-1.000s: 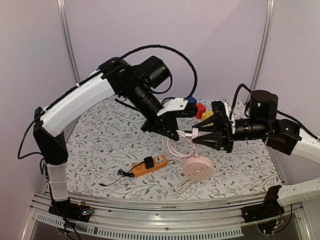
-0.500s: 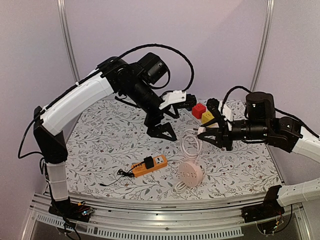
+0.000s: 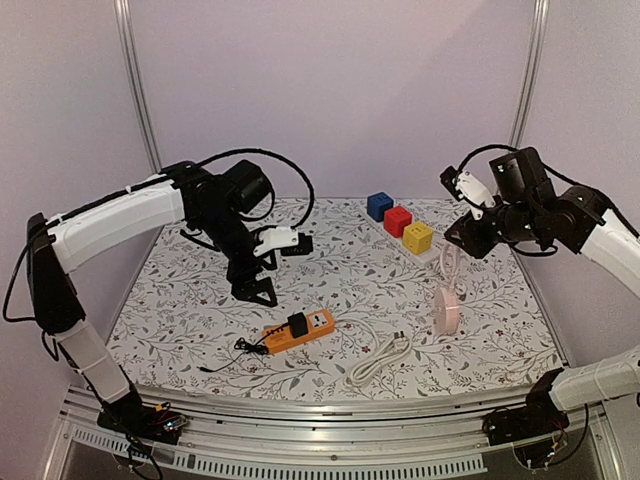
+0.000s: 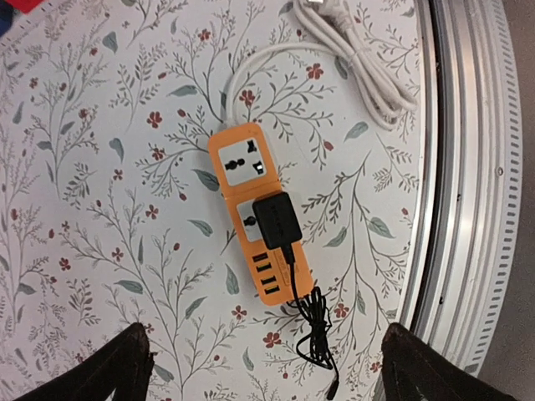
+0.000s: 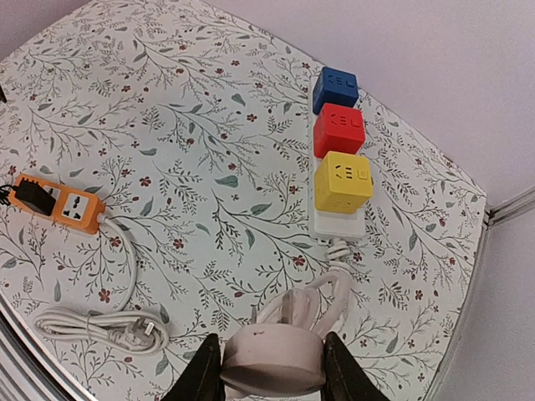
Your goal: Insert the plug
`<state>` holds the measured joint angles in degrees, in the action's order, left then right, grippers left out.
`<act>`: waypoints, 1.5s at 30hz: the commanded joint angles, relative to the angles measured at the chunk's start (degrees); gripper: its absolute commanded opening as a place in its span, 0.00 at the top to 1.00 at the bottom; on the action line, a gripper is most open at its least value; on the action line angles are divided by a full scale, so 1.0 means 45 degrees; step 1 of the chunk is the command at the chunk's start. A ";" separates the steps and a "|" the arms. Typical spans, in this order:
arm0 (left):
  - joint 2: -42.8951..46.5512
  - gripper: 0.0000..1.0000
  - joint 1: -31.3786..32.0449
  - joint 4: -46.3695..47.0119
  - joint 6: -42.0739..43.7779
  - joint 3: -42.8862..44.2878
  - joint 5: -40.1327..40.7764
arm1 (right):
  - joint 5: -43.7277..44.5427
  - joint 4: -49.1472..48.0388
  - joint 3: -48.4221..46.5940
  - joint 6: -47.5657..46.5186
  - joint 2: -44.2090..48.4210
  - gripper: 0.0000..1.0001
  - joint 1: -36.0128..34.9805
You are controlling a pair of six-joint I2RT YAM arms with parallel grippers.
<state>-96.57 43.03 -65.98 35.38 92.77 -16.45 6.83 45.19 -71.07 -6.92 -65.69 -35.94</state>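
My right gripper (image 3: 452,255) is raised near the cube power strip (image 3: 400,222) and shut on the white plug (image 3: 447,262) at the end of a looped cord. The pink round socket (image 3: 447,310) dangles on edge below it on that cord. In the right wrist view the round socket (image 5: 272,363) fills the gap between my fingertips (image 5: 207,368), and the grip itself is hidden. My left gripper (image 3: 252,285) is open and holds nothing. In the left wrist view the left gripper (image 4: 263,368) hovers over the cabled end of the orange strip (image 4: 255,217).
A black adapter (image 4: 274,219) with a thin black cable sits plugged into the orange strip (image 3: 298,330). That strip's bundled white cord and plug (image 3: 383,357) lie near the front rail (image 4: 451,209). Blue, red and yellow cubes (image 5: 338,180) sit on a white base at the back right.
My left gripper opened, let go and pulled back to the left. My right arm swung right toward the cube strip, carrying the plug, with the round socket trailing on its cord.
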 commanded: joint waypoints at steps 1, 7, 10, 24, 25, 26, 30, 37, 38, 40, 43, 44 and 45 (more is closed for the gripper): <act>0.0021 0.05 -0.0437 0.1316 0.0144 -0.2584 0.0735 | -0.1438 0.0776 -0.1047 -0.0032 -0.2428 1.00 -0.0023; 0.0033 0.08 -0.1113 0.2106 -0.0139 -0.3709 0.0413 | -0.4718 -0.0689 -0.2776 0.1130 -0.6311 1.00 -0.1545; 0.0176 0.09 -0.1443 0.2478 -0.0404 -0.4109 0.0091 | -0.5991 -0.0576 -0.4430 0.1980 -0.8937 1.00 -0.2166; 0.0933 0.09 -0.2242 0.3114 -0.0749 -0.5023 -0.0401 | -0.5468 0.0954 -0.7290 0.3894 -1.3878 1.00 -0.3785; 0.0934 0.09 -0.2255 0.3122 -0.0778 -0.4997 -0.0424 | -0.5485 0.1054 -0.7333 0.3865 -1.3957 1.00 -0.3841; 0.0934 0.09 -0.2256 0.3124 -0.0799 -0.4975 -0.0454 | -0.5444 0.1145 -0.7354 0.3845 -1.3981 1.00 -0.3916; 0.0880 0.09 -0.2257 0.3210 -0.0853 -0.4942 -0.0532 | -0.4601 0.1549 -0.7631 0.3694 -1.4003 1.00 -0.4099; 0.0752 0.15 -0.2310 0.3531 -0.0486 -0.5579 -0.0633 | -0.3598 0.3051 -0.9673 0.3793 -1.5271 1.00 -0.4346; 0.0757 0.18 -0.2314 0.3634 -0.0313 -0.5782 -0.0524 | -0.3607 0.3218 -0.9910 0.3768 -1.5517 1.00 -0.4379; 0.0683 0.29 -0.2361 0.3842 0.0048 -0.6179 -0.0277 | -0.3578 0.3397 -1.0079 0.3768 -1.5850 1.00 -0.4430; 0.0577 0.35 -0.2562 0.4011 0.0613 -0.6683 -0.0362 | -0.3349 0.3550 -1.0192 0.3596 -1.5996 1.00 -0.4577; 0.0550 0.35 -0.2627 0.4026 0.0814 -0.6780 -0.0519 | -0.3329 0.3525 -1.0226 0.3546 -1.5990 1.00 -0.4623; 0.0515 0.34 -0.2689 0.4096 0.0879 -0.6872 -0.0658 | -0.3456 0.3458 -1.0255 0.3458 -1.5988 1.00 -0.4639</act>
<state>-93.43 32.82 -49.41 35.55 63.66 -17.98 -10.74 58.22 -117.62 8.88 -133.19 -55.46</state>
